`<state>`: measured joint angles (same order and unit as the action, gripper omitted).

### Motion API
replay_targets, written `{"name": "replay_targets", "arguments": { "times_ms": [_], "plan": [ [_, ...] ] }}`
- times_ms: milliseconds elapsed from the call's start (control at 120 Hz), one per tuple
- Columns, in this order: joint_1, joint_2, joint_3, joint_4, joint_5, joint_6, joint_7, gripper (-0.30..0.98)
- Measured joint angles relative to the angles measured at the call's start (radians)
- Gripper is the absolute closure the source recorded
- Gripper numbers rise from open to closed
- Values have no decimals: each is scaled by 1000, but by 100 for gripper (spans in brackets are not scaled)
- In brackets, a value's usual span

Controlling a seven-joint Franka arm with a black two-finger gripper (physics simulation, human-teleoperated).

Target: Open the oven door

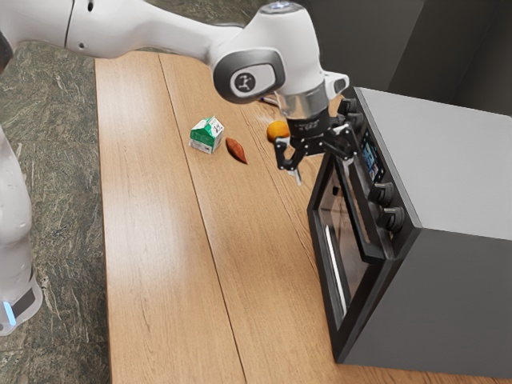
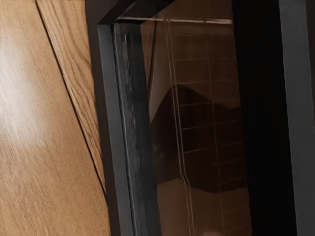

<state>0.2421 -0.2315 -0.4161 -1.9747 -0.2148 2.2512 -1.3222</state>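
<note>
closest to me, at the exterior view's right, a big grey oven sits on the wooden table, its glass door upright in front, at or near closed. through the glass, the wrist view gives thin lines of a wire rack. the long dark handle runs along the door's top, just under the knobs and a small lit screen. near the handle's far end hangs the black gripper, fingers spread wide apart, one on the table side, the other close by the handle; whether it touches, i can't tell. past it are an orange, a reddish-brown sweet potato and a green-and-white carton.
</note>
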Motion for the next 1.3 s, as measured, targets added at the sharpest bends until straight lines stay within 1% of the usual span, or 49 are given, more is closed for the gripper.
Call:
{"name": "replay_targets", "arguments": {
  "times_ms": [250,375,633,883,1300],
  "plan": [
    [-8,-49,12,-44,-7,7,0,1],
    [-15,-112,19,-103,-16,12,-1,1],
    [-13,-197,24,-182,-33,26,-3,1],
    [-8,-233,24,-223,-53,30,-4,1],
    [-6,-332,24,-303,-96,31,-4,1]
  ]
}}
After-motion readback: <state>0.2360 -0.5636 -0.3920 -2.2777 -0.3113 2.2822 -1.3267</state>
